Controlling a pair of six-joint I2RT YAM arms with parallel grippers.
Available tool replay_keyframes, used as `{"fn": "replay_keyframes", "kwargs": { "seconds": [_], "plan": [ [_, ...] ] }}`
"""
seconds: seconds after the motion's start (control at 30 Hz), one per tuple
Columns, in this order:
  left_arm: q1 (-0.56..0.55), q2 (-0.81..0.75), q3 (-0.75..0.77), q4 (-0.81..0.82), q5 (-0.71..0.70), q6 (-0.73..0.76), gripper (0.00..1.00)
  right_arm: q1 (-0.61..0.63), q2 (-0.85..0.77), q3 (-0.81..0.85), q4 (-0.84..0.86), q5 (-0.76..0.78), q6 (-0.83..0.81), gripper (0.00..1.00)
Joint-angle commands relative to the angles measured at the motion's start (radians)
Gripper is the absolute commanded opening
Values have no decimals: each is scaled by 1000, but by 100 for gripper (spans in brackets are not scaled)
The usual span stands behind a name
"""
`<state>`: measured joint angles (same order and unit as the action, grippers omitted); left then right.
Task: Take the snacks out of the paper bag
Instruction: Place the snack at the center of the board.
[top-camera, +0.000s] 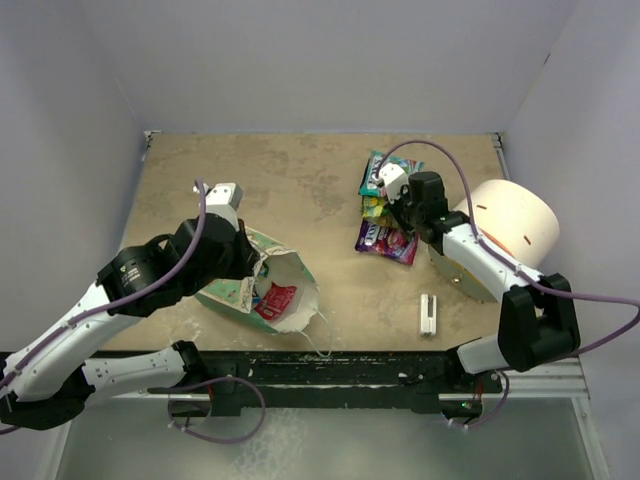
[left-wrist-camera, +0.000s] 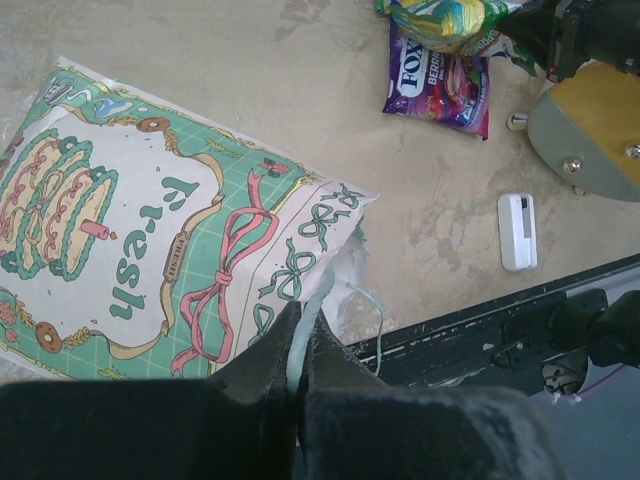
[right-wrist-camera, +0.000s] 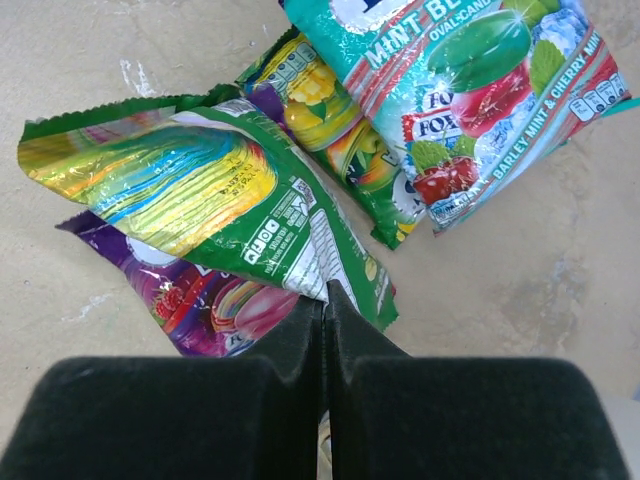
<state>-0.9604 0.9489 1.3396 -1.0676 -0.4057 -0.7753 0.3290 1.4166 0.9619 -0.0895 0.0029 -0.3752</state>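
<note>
- A robot test lab.
- Bare white walls (top-camera: 300, 60) box in the beige desk (top-camera: 300, 190) on three sides.
- Left arm (top-camera: 150, 280) and right arm (top-camera: 480, 255), trailing purple cables (top-camera: 203, 215), are bolted to a black rail (top-camera: 330, 372) along the bottom edge.

The paper bag (left-wrist-camera: 150, 230) is printed mint-green with pink bows. Beyond the right tool (right-wrist-camera: 326, 295), snacks (right-wrist-camera: 200, 190) are coloured green, purple, teal.

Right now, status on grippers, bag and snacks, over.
Left gripper shut on paper bag handle. Right gripper shut on yellow-green packet. Red packet showing in bag mouth. Nothing blocking.
</note>
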Motion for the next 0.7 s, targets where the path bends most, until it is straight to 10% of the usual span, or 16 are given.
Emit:
{"fn": "replay_keyframes", "kwargs": {
  "seconds": [0.0, 0.3, 0.67],
  "plan": [
    [2, -26, 35, -3, -36, -14, 0, 2, -6, -29, 100, -16, -22, 0],
    [2, -14, 31, 3, -30, -8, 0, 4, 3, -93, 12, 11, -166, 0],
    [2, 6, 31, 24, -36, 12, 0, 81, 42, -172, -12, -51, -188, 24]
  ]
}}
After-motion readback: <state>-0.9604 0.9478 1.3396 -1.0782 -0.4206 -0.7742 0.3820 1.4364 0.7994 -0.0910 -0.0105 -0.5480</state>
